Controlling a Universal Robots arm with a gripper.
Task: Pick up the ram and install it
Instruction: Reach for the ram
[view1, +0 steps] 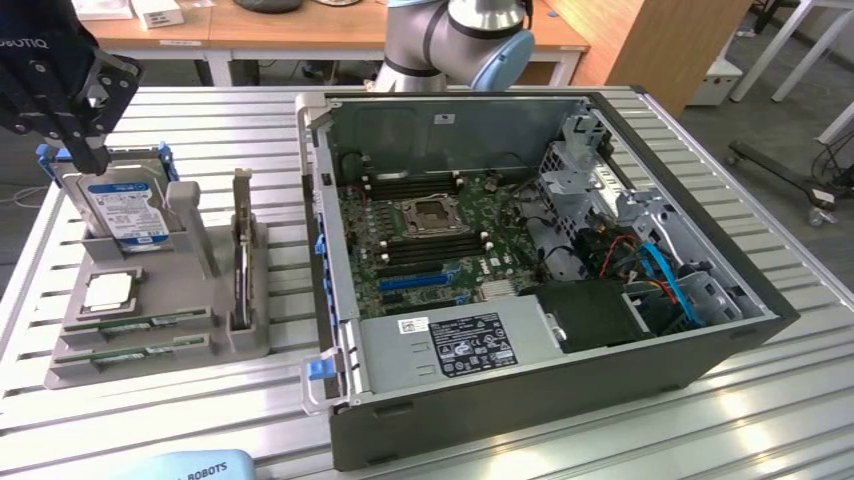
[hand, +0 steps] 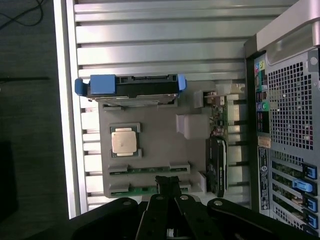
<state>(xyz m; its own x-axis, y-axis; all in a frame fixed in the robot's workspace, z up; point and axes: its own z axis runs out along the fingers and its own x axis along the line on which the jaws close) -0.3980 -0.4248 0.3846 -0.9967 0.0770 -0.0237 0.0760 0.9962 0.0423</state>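
Two ram sticks lie flat in slots at the near end of a grey holder tray (view1: 80, 375): one ram (view1: 144, 324) and a second ram (view1: 134, 352) beside it. The wrist view shows them as thin green strips, the ram (hand: 150, 170) and the other ram (hand: 142, 190). My gripper (view1: 91, 160) hangs well above the tray's near end, in front of the hard drive, shut and holding nothing. In the wrist view the gripper (hand: 168, 181) has its closed tips over the ram end of the tray (hand: 160, 150).
The tray also carries an upright hard drive (view1: 127, 210) in a blue bracket, a square silver CPU (view1: 110, 290) and an upright expansion card (view1: 240, 265). An open computer case (view1: 534, 250) lies at the exterior view's right, its motherboard (view1: 427, 230) exposed with black memory slots.
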